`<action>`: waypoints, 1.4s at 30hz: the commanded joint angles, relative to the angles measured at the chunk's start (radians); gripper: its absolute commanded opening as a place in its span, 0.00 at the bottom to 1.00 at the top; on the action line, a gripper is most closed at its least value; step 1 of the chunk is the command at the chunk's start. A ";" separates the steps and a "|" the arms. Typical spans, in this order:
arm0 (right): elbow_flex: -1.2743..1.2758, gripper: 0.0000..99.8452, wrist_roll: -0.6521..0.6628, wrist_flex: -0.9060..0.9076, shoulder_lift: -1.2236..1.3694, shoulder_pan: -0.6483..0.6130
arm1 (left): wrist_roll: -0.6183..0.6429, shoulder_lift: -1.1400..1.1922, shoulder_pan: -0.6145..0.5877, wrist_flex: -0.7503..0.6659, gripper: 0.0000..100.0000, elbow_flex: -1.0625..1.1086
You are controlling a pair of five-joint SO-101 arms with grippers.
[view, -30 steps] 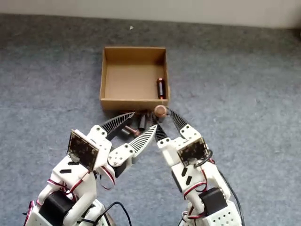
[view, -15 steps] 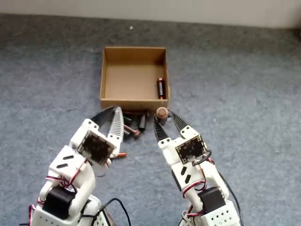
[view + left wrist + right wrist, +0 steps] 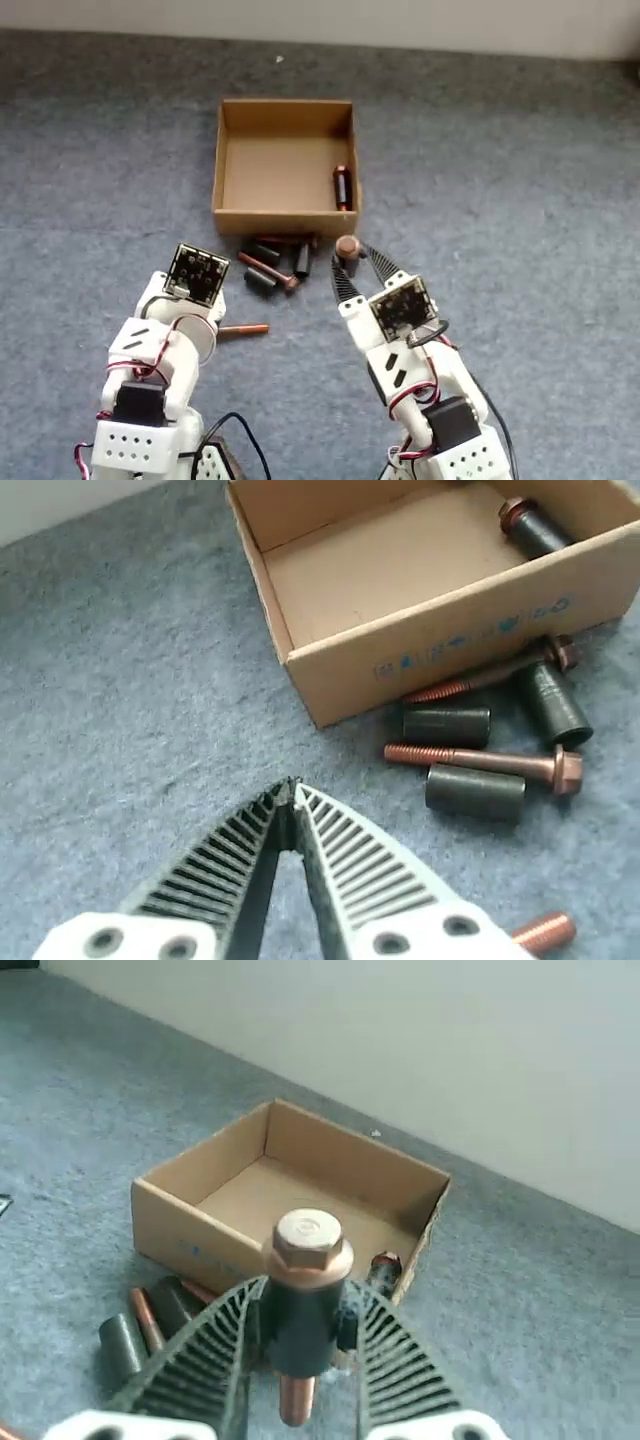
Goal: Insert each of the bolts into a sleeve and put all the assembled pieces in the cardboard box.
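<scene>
My right gripper (image 3: 305, 1305) is shut on a dark sleeve with a copper bolt (image 3: 307, 1241) through it, held upright just in front of the cardboard box (image 3: 200, 1222); from above this gripper (image 3: 349, 254) is near the box's front right corner. One assembled piece (image 3: 342, 187) lies inside the box (image 3: 285, 214) by its right wall. My left gripper (image 3: 291, 790) is shut and empty, back from the box over bare carpet. Loose sleeves (image 3: 447, 726) (image 3: 475, 792) and bolts (image 3: 482, 762) lie in a pile (image 3: 272, 264) against the box front.
A single copper bolt (image 3: 243, 329) lies on the carpet beside the left arm, and its tip (image 3: 545, 932) is close to the left gripper. Grey carpet runs open to the left and right of the box. A pale wall (image 3: 400, 1050) stands behind it.
The left arm has pulled back from the pile toward its base and its fingers have closed. A bolt now lies alone beside it. The right gripper edged slightly back with its piece.
</scene>
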 commanded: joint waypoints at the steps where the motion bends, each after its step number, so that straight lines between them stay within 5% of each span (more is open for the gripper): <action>1: -0.136 0.01 0.005 0.001 0.002 0.010 | -0.014 -0.010 -0.024 -0.005 0.01 0.016; 23: -0.918 0.01 -0.003 -0.079 1.299 0.016 | -0.020 -0.010 -0.024 -0.005 0.01 0.036; 42: -0.969 0.01 -0.003 -0.449 1.538 0.062 | -0.020 -0.010 -0.025 -0.005 0.01 0.038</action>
